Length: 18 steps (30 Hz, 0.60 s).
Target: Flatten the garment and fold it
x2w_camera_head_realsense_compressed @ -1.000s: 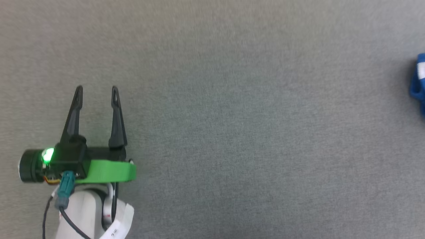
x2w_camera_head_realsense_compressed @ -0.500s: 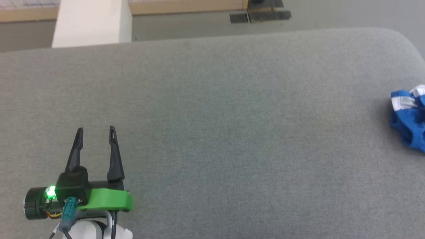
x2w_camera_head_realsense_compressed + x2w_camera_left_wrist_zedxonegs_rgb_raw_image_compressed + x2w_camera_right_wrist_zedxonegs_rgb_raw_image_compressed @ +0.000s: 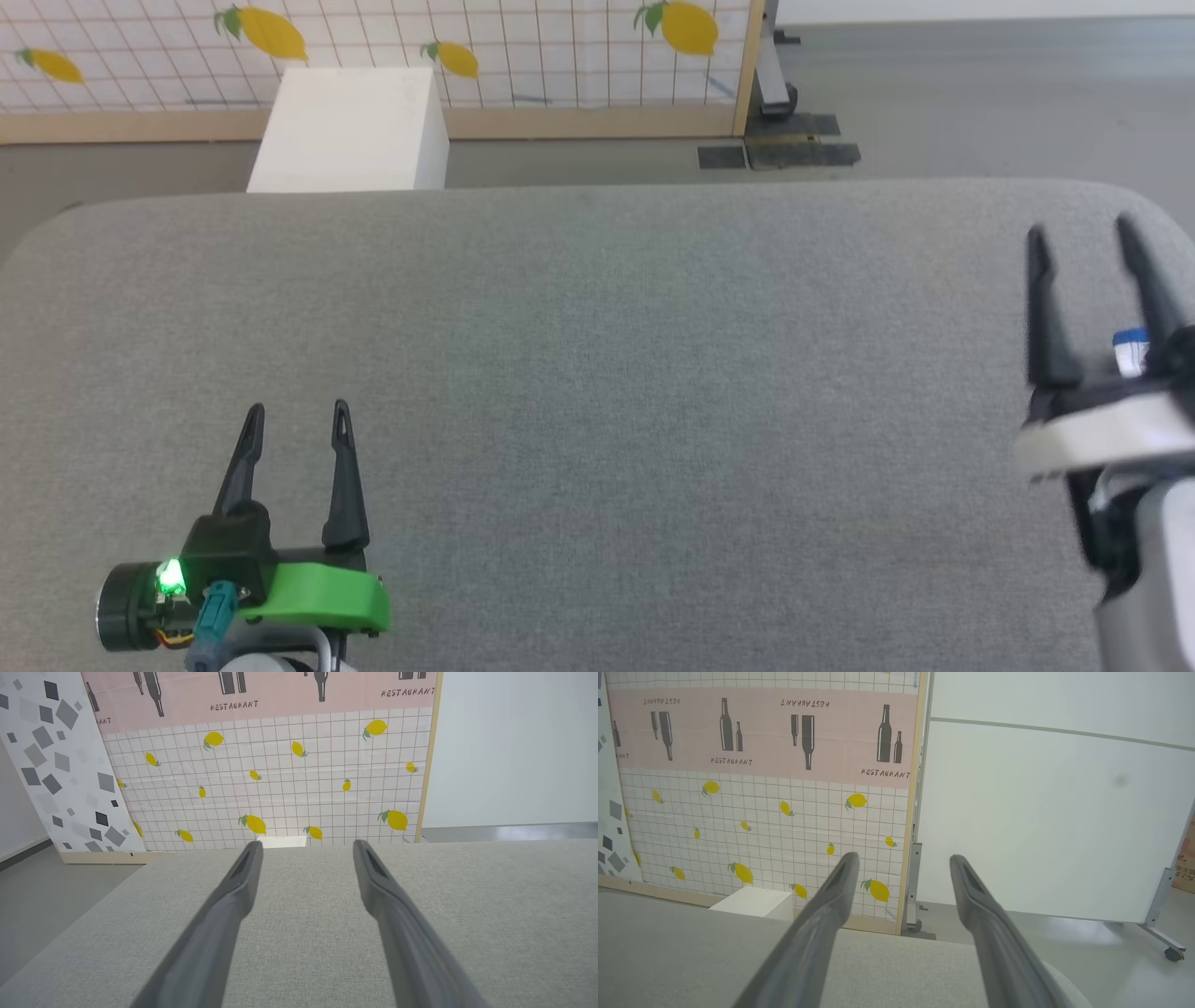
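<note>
The garment (image 3: 1130, 352) shows as a small blue and white scrap at the table's right edge, mostly hidden behind my right gripper. My right gripper (image 3: 1080, 229) hovers there with its jaws open and empty; whether it touches the cloth I cannot tell. In the right wrist view the same gripper (image 3: 904, 857) points past the table's far edge. My left gripper (image 3: 299, 407) rests open and empty above the grey table (image 3: 597, 373) at the near left. The left wrist view shows its fingers (image 3: 307, 843) spread over bare grey fabric.
The table's far edge has rounded corners. Beyond it a white box (image 3: 350, 131) stands on the floor before a lemon-print screen (image 3: 373, 47). A white panel on wheeled feet (image 3: 1055, 821) stands to the right of the screen.
The head camera has tilted up, bringing the table's far edge, the box and the screen into view. My right gripper has come in at the right, covering most of the garment.
</note>
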Motion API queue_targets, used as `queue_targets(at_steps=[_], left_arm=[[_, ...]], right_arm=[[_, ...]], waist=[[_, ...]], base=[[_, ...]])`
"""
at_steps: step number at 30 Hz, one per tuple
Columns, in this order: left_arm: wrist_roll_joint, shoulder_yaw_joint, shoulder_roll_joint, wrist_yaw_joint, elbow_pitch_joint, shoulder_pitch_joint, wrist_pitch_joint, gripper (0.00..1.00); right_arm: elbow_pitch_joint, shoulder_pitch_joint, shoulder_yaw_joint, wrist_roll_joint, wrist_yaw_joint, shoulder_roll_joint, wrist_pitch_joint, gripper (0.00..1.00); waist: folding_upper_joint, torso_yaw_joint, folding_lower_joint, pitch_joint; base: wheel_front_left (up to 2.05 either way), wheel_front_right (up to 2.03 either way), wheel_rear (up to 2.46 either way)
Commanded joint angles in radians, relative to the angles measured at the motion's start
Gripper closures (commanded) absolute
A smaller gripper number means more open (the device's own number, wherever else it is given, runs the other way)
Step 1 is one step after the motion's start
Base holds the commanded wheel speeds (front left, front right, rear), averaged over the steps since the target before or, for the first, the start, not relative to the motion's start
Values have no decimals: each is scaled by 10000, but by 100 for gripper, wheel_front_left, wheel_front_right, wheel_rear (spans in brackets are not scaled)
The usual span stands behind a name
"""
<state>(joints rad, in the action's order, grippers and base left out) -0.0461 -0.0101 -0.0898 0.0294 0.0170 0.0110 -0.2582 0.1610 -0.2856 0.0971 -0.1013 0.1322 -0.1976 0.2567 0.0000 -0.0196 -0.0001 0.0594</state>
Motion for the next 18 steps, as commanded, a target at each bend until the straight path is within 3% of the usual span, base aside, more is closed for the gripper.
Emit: queue_targets(at_steps=[1,8,18], left_arm=[[-80,5,46,-48,-26,170,-36,0],[-111,-4,97,-266,-218,467,-36,0],[-173,23,193,-478,-356,642,-36,0]], right_arm=[[-100,362,-18,51,-15,161,50,0],[-505,2115,-202,13,-15,1012,50,0],[-1386,3551,-49,48,-15,1427,51,0]], waist=[[0,146,1,-274],[0,158,1,-603],[0,186,1,-806]], base=[[0,0,0],[0,0,0],[0,0,0]])
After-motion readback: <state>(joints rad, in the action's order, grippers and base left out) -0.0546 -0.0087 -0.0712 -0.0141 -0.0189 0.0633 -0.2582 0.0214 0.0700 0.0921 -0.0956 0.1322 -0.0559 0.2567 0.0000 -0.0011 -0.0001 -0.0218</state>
